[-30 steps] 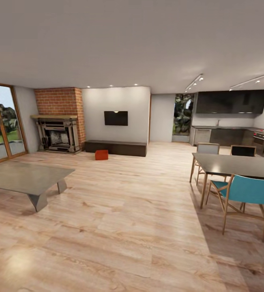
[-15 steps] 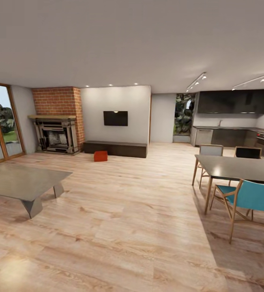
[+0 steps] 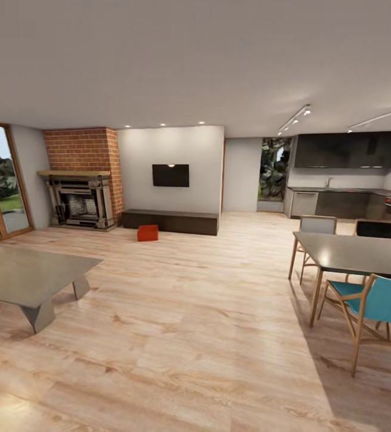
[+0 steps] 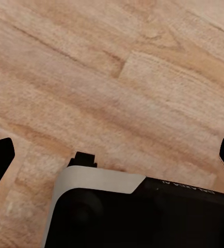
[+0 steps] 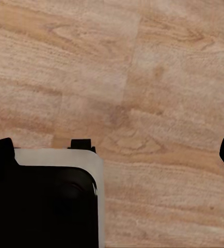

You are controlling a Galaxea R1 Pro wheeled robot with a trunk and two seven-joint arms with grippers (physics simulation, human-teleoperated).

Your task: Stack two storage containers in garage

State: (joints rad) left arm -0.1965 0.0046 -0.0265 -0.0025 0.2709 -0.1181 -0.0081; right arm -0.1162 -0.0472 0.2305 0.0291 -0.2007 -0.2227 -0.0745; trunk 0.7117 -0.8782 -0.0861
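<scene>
- left gripper (image 4: 112, 150) spread wide over the plank floor (image 4: 143, 77), holding nothing
- right gripper (image 5: 112, 150) likewise spread over planks
- one orange-red container (image 3: 148, 233) sits far off on the floor, just before the bench (image 3: 171, 221), near the fireplace (image 3: 81, 204)
</scene>
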